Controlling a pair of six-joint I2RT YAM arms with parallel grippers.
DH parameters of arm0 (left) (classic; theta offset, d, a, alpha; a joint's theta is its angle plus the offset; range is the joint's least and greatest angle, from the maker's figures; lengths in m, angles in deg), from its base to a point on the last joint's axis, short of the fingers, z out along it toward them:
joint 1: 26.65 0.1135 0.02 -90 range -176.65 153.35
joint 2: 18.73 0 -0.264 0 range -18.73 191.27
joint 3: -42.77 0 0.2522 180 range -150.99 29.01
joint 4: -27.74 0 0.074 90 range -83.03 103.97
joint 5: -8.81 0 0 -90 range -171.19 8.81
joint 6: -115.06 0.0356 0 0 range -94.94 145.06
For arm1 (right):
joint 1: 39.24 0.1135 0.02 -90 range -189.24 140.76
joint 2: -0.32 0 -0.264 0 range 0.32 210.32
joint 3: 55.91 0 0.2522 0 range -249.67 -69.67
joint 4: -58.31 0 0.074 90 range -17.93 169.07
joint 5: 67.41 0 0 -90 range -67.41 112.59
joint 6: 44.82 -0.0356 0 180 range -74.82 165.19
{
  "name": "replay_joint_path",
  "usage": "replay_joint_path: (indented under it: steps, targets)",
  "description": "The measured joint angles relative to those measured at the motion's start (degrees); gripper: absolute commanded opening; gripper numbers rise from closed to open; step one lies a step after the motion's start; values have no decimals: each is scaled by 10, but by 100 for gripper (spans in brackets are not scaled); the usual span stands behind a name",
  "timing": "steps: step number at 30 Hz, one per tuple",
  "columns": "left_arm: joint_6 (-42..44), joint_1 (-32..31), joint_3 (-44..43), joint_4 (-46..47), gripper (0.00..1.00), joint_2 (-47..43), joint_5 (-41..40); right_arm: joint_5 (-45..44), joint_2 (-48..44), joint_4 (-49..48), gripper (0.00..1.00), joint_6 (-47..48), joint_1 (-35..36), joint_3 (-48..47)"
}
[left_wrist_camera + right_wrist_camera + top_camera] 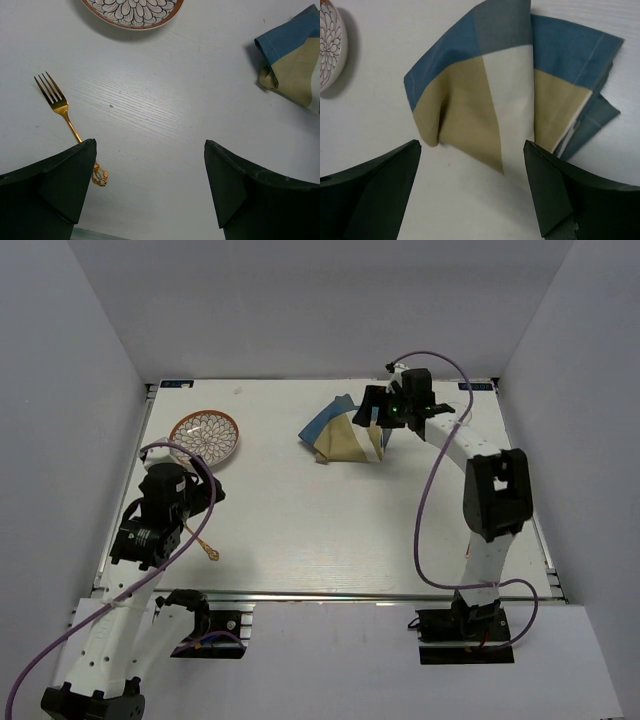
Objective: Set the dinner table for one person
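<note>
The dinner table (330, 530) is a large white tabletop with metal rails. A crumpled blue, tan and white cloth placemat (345, 437) lies at the far middle, folded up on itself. My right gripper (378, 428) hovers over its right side, open, with the placemat (485, 90) lying below and ahead of the jaws. A patterned plate (205, 435) with a brown rim sits at the far left. A gold fork (62, 107) lies near the left front. My left gripper (150, 145) is open and empty just right of the fork's handle.
The plate's edge shows at the top of the left wrist view (132, 7) and at the left of the right wrist view (327, 45). The placemat shows at the right of the left wrist view (295, 60). Grey walls enclose the table on three sides.
</note>
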Motion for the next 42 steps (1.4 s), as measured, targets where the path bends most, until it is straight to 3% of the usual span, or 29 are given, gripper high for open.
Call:
replay_joint_path:
  steps: [9,12,13,15,16,17,22,28,30,33,35,36,40,42]
  targets:
    - [11,0,0,3,98,23,25,46,266,52,89,76,-5,-254]
    - [16,0,0,6,98,34,35,61,319,76,82,88,-6,-319]
    - [17,0,0,7,98,35,37,67,328,79,62,90,-6,-331]
    - [19,0,0,9,98,37,43,79,333,80,42,97,-6,-339]
    - [20,0,0,10,98,38,45,87,333,81,12,100,-6,-339]
    - [21,0,0,11,98,38,46,94,332,79,0,100,-6,-339]
    - [26,0,0,15,98,38,57,117,248,22,0,99,-5,-219]
    - [29,0,0,17,98,34,61,160,49,-105,0,82,1,7]
    - [30,0,0,18,98,30,62,167,-24,-163,8,72,8,85]
    - [30,0,0,19,98,22,63,171,-127,-256,39,63,25,225]
    - [30,0,0,19,98,18,63,175,-188,-307,47,52,39,324]
    - [30,0,0,19,98,17,63,178,-215,-330,56,47,46,372]
    - [30,0,0,20,98,16,65,187,-352,-409,72,17,80,581]
    - [30,0,0,22,98,16,66,188,-436,-419,76,-4,95,661]
